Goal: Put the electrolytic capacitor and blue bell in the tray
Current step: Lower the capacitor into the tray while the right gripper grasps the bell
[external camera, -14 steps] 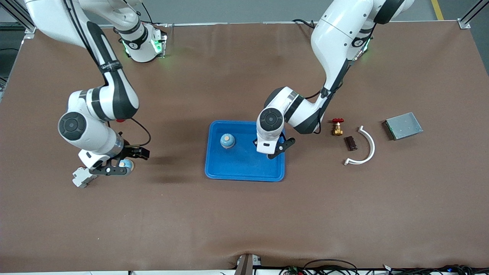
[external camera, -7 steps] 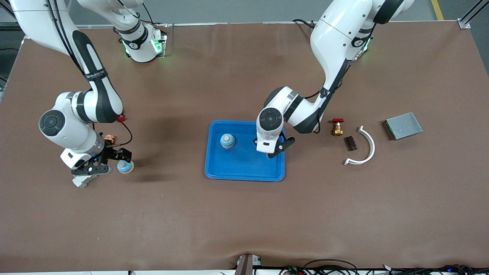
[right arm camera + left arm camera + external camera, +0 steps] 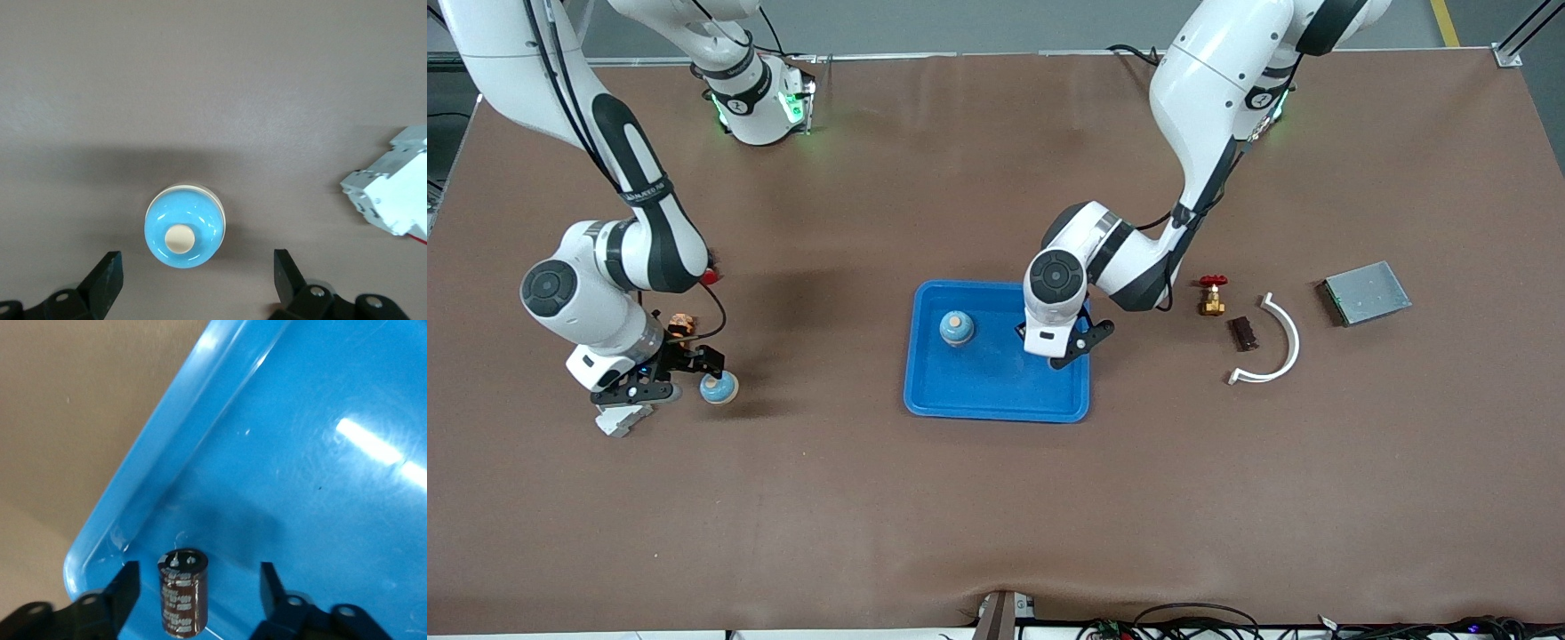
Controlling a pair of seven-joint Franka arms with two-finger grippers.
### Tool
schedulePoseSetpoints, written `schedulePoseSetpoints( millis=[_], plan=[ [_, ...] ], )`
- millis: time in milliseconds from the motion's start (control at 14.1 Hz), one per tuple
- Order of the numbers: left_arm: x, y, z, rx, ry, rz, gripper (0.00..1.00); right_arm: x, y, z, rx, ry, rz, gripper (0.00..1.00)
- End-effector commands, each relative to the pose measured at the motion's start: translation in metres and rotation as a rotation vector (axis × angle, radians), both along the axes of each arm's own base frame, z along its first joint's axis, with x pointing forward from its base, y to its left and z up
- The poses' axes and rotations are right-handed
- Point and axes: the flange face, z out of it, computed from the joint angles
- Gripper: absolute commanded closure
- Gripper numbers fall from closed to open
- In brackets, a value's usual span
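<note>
The bright-blue tray (image 3: 996, 413) lies mid-table. One blue bell (image 3: 956, 328) with a cream button stands in it. My left gripper (image 3: 1063, 342) hangs low over the tray's corner at the left arm's end. It is open (image 3: 197, 593) around a dark brown electrolytic capacitor (image 3: 182, 592) that rests on the tray floor (image 3: 300, 487), touching neither finger. A second blue bell (image 3: 719, 388) stands on the table toward the right arm's end. My right gripper (image 3: 667, 375) is open (image 3: 197, 287) just beside this bell (image 3: 185, 227), not touching it.
A white block (image 3: 618, 420) (image 3: 393, 190) lies by my right gripper, with a small orange part (image 3: 683, 324) close by. Toward the left arm's end lie a red-handled brass valve (image 3: 1211, 295), a dark chip (image 3: 1242, 333), a white arc (image 3: 1276, 342) and a grey box (image 3: 1365, 292).
My right gripper has moved lower beside the second blue bell. The bell stays in place. The left arm has not moved.
</note>
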Motion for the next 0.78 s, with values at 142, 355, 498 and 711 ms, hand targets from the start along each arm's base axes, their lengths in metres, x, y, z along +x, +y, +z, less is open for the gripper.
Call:
schedulePoseSetpoints(
  millis=[142, 355, 498, 711],
  plan=[
    [0.013, 0.022, 0.066, 0.054, -0.036, -0.08, 0.0, -0.002, -0.001, -0.018, 0.006, -0.001, 0.006, 0.0],
    [0.039, 0.071, 0.126, 0.034, -0.033, -0.161, 0.0, -0.002, 0.0, -0.031, 0.007, -0.001, 0.004, 0.0],
    [0.051, 0.101, 0.157, 0.023, -0.032, -0.186, 0.0, -0.002, 0.0, -0.04, 0.008, -0.002, -0.002, 0.0],
    [0.069, 0.151, 0.189, -0.001, -0.015, -0.275, 0.0, -0.001, 0.005, -0.05, 0.01, 0.007, -0.002, 0.0]
  ],
)
